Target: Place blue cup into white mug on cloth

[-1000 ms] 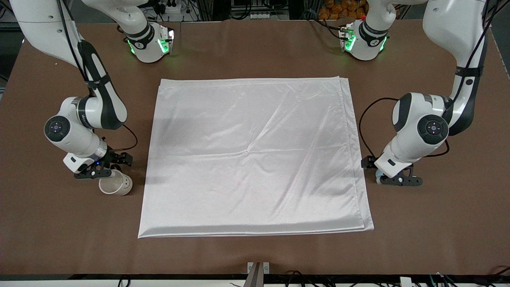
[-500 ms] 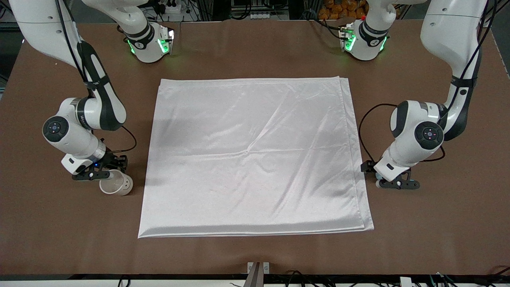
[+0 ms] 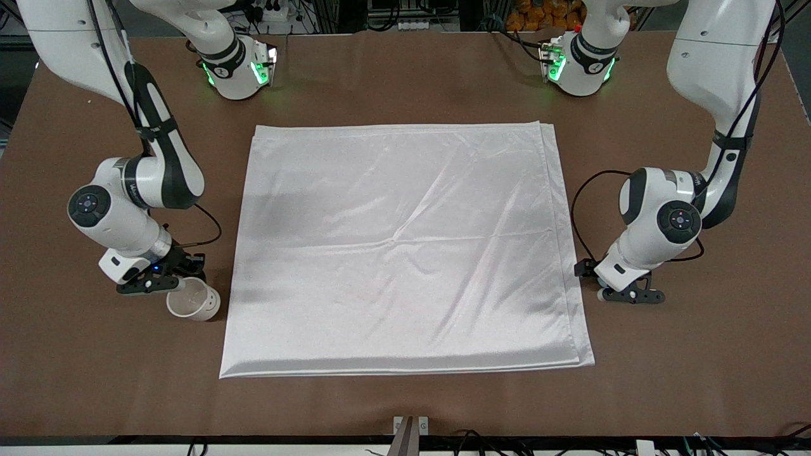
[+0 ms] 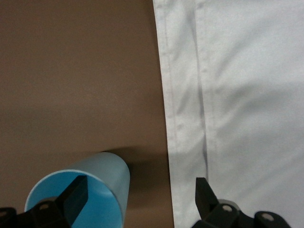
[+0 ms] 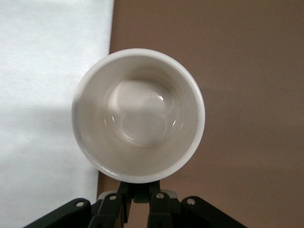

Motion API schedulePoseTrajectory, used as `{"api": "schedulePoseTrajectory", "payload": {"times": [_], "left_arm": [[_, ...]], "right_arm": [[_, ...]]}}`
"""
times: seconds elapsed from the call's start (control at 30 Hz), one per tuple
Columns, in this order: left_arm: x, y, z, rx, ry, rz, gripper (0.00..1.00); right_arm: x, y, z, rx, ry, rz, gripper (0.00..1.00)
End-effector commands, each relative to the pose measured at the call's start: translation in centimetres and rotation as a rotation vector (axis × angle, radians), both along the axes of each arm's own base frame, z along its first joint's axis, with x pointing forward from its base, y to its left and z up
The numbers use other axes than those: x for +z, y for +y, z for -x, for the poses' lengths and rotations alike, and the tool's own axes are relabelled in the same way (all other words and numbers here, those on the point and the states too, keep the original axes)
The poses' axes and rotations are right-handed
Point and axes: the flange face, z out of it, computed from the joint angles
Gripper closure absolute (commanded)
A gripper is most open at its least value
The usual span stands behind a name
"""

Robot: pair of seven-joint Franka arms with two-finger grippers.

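The small, tapered light-blue blue cup [image 4: 83,192] stands on bare brown desk [image 3: 405,399] just beside the cloth's [image 3: 405,253] hemmed edge at the left arm's end, one finger of the left hand [image 3: 624,292] inside it; it is not pinched. The glossy round white mug [image 3: 193,299], tilted in the front view, is pinched at its rim by the right hand [image 3: 166,280] over the cloth's other edge. Since a second ago the mug has shifted toward the shiny, creased, double-folded cloth, which has not moved.
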Motion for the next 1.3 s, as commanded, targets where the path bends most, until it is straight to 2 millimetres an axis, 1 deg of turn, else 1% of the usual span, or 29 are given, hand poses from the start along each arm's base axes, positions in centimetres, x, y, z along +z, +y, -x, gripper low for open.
{"api": "schedulePoseTrajectory", "payload": {"times": [0.0,0.07,0.13,0.23,0.33,0.43,0.6,0.67,0.73,0.8,0.93,1.0,1.03,1.07,1.13,1.17,1.2,1.23,1.27], "left_arm": [[-0.6,0.7,0.0,-0.031,-0.011,-0.011,0.0],[-0.7,0.7,0.0,-0.031,-0.009,-0.011,0.0],[-0.9,0.8,0.0,-0.029,-0.006,-0.012,0.0],[-1.2,0.8,0.1,-0.029,-0.003,-0.012,0.0],[-1.7,0.8,0.1,-0.03,0.0,-0.011,0.0],[-2.1,0.8,0.3,-0.03,0.002,-0.011,0.0],[-2.2,0.8,0.4,-0.03,0.003,-0.011,0.0],[-2.1,0.8,0.4,-0.03,0.0,-0.01,0.0],[-2.2,0.8,0.4,-0.03,0.002,-0.01,0.0],[-2.1,0.7,0.4,-0.032,0.0,-0.01,0.0],[-2.1,0.7,0.4,-0.032,0.0,-0.01,0.0],[-2.1,0.7,0.4,-0.032,0.002,-0.01,0.18],[-2.1,0.7,0.4,-0.032,0.0,-0.01,0.28],[-2.1,0.7,0.4,-0.032,0.002,-0.01,0.35],[-2.1,0.7,0.4,-0.032,0.0,-0.01,0.52],[-2.1,0.7,0.4,-0.032,0.0,-0.01,0.6],[-2.1,0.8,0.4,-0.031,0.0,-0.011,0.67],[-2.1,0.8,0.4,-0.031,0.0,-0.011,0.75],[-2.1,0.7,0.4,-0.035,0.0,-0.011,0.81]], "right_arm": [[4.1,3.9,-1.6,-0.01,0.026,-0.016,1.0],[5.3,5.7,-2.0,-0.036,0.04,-0.022,1.0],[6.1,8.1,-2.1,-0.052,0.043,-0.037,1.0],[7.0,12.8,-1.7,-0.061,0.03,-0.061,1.0],[8.3,17.7,-1.1,-0.111,0.009,-0.079,1.0],[9.1,21.6,-0.3,-0.144,-0.004,-0.096,1.0],[10.1,28.3,1.5,-0.124,-0.019,-0.12,1.0],[9.8,31.1,2.3,-0.126,-0.018,-0.126,1.0],[9.4,34.2,3.5,-0.13,-0.014,-0.13,1.0],[8.5,37.5,5.0,-0.131,-0.005,-0.129,1.0],[7.2,41.8,6.8,-0.142,0.005,-0.135,1.0],[6.8,43.5,7.5,-0.151,0.007,-0.14,1.0],[6.3,44.5,8.0,-0.152,0.012,-0.14,1.0],[5.8,45.4,8.3,-0.15,0.015,-0.141,1.0],[4.9,48.1,9.6,-0.123,0.016,-0.139,1.0],[4.3,49.6,10.4,-0.106,0.016,-0.138,1.0],[3.8,50.6,10.9,-0.101,0.018,-0.135,1.0],[3.2,51.4,11.4,-0.1,0.019,-0.129,1.0],[2.7,51.7,11.4,-0.108,0.018,-0.125,1.0]]}}
